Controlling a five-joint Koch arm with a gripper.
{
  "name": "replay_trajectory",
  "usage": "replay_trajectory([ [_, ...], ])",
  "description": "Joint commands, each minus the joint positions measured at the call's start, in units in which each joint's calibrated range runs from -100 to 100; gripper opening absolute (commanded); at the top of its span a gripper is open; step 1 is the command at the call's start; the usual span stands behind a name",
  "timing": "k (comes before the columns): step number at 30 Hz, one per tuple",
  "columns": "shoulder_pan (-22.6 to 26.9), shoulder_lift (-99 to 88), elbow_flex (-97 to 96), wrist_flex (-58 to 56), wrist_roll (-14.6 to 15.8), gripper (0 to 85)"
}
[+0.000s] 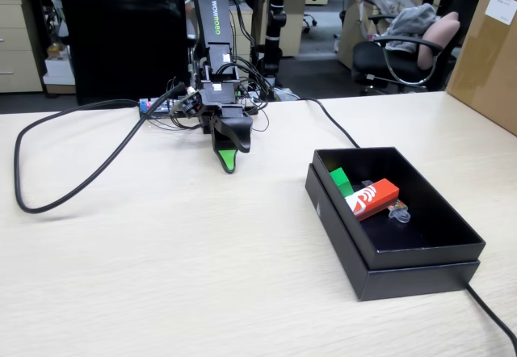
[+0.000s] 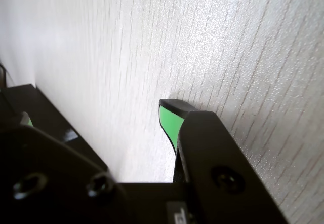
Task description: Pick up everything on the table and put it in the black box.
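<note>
Jaws of the gripper are sitting open, holding nothing, tip pointing down near the table. Inside the black box are lying the green cube and red box (the yellow cube is not showing). I think the arm is resting; best to be checking for leftovers.

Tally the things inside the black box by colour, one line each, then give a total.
In the black box, fixed view:
Green cube: 1
Red striped box: 1
Small clear-ended packet: 1
Yellow: 0 visible
Total: 3
</note>
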Motion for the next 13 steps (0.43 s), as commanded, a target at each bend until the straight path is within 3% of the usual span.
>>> replay_trajectory([
  [1, 0.00, 0.67, -0.44, -0.60, -0.20, 48.8],
  [13, 0.00, 0.09, -1.62, 0.18, -0.15, 48.8],
])
